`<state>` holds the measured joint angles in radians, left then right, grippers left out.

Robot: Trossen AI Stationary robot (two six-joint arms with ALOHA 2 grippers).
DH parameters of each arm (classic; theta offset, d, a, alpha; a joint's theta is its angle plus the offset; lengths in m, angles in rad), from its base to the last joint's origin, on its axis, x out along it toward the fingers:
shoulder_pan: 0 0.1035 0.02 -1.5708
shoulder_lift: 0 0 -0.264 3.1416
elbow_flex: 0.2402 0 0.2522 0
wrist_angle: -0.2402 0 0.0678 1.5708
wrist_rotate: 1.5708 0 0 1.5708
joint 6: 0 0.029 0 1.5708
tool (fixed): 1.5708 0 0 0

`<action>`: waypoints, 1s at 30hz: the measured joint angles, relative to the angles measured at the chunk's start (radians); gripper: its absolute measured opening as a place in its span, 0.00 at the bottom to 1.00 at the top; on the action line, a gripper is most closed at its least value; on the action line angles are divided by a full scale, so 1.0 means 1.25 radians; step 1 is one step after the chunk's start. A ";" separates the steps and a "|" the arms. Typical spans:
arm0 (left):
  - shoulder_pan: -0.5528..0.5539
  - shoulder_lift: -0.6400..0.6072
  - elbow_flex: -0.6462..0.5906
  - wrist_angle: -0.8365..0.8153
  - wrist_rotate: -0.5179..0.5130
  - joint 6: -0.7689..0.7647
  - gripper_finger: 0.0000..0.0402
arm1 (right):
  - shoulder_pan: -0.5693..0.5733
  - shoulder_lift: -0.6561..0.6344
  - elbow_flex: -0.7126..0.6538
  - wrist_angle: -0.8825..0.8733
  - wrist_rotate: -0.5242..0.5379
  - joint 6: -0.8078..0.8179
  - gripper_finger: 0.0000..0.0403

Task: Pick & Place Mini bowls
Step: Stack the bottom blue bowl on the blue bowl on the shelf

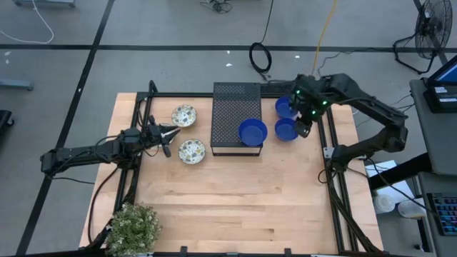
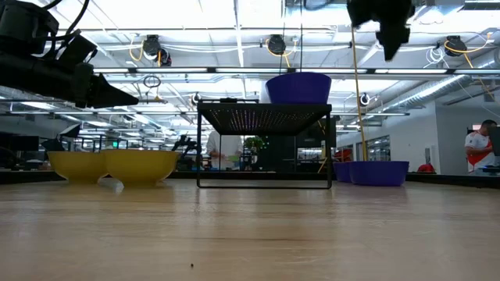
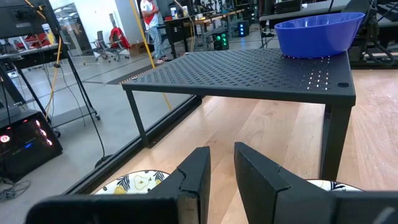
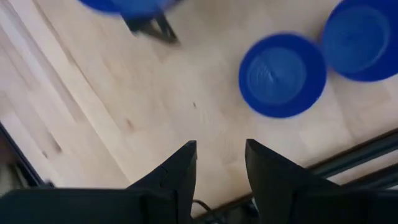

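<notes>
Three cream floral mini bowls [image 1: 184, 115] [image 1: 191, 150] sit on the table left of the black perforated stand [image 1: 238, 118]. One blue mini bowl [image 1: 252, 131] rests on the stand's near right corner. Two more blue bowls [image 1: 285, 108] [image 1: 286, 129] stand on the table to its right. My left gripper [image 1: 168, 135] hovers open and level above the floral bowls [image 3: 134, 182] [image 3: 329, 185], pointing at the stand. My right gripper [image 1: 303, 128] hangs open high above the table [image 2: 391, 31], just right of the nearer blue bowl [image 4: 282, 74], pointing down and holding nothing.
A potted plant [image 1: 134, 227] stands at the table's near left corner. Black frame rails [image 1: 330, 153] run along the table's left, right and far sides. The near half of the wooden table [image 1: 235, 207] is bare. A person [image 2: 476, 147] stands far off in the room.
</notes>
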<state>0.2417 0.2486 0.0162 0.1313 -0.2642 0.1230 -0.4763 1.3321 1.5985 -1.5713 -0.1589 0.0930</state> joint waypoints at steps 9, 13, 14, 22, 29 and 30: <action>0.000 0.000 0.000 0.000 0.000 0.000 0.19 | 0.000 0.000 -0.171 0.021 0.026 -0.064 0.32; 0.000 0.000 0.000 0.000 0.000 0.000 0.19 | 0.000 0.000 -0.225 0.078 0.053 -0.072 0.32; 0.000 0.000 0.000 0.000 0.000 0.000 0.19 | 0.000 0.000 -0.237 0.095 0.060 -0.077 0.32; 0.000 0.000 0.000 0.000 0.000 0.000 0.19 | 0.000 0.000 -0.305 0.201 0.067 -0.141 0.32; 0.000 0.000 0.000 0.000 0.000 0.000 0.19 | 0.000 0.000 -0.374 0.299 0.067 -0.190 0.32; 0.000 0.000 0.000 0.000 0.000 0.000 0.19 | 0.000 0.000 -0.386 0.314 0.067 -0.194 0.32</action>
<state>0.2420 0.2485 0.0160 0.1310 -0.2642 0.1230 -0.4763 1.3319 1.1160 -1.1788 -0.0753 -0.1498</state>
